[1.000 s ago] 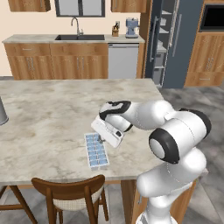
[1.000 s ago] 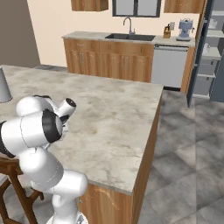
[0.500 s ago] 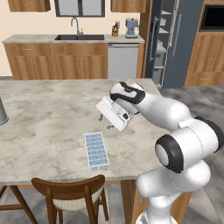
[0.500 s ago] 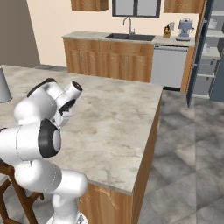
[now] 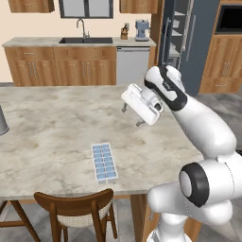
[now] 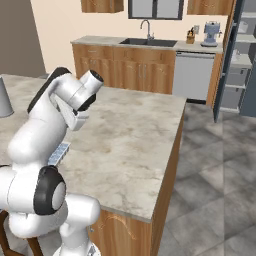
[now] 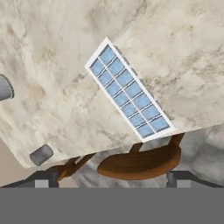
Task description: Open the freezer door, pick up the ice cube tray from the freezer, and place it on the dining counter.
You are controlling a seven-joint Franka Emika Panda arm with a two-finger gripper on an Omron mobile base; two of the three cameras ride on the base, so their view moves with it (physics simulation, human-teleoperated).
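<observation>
The ice cube tray (image 5: 104,162), white with pale blue cells, lies flat on the dining counter (image 5: 47,137) near its front edge. My gripper (image 5: 131,116) hangs open above the counter, up and to the right of the tray, with nothing between its fingers. In the hand view the tray (image 7: 129,98) runs diagonally across the marble, well beyond the open gripper (image 7: 111,177). From the right base view my arm hides most of the tray (image 6: 60,152). At the back right the freezer (image 5: 177,28) stands open, its freezer door (image 5: 165,42) swung out edge-on.
A wooden chair (image 5: 75,208) is tucked under the counter's front edge, just below the tray. A grey metal cylinder (image 5: 2,120) stands at the counter's left edge. The sink counter (image 5: 80,42) with wood cabinets runs along the back wall.
The gripper has opened and let go of the ice cube tray, which now lies on the counter. The hand has risen and drawn back to the right, away from the tray.
</observation>
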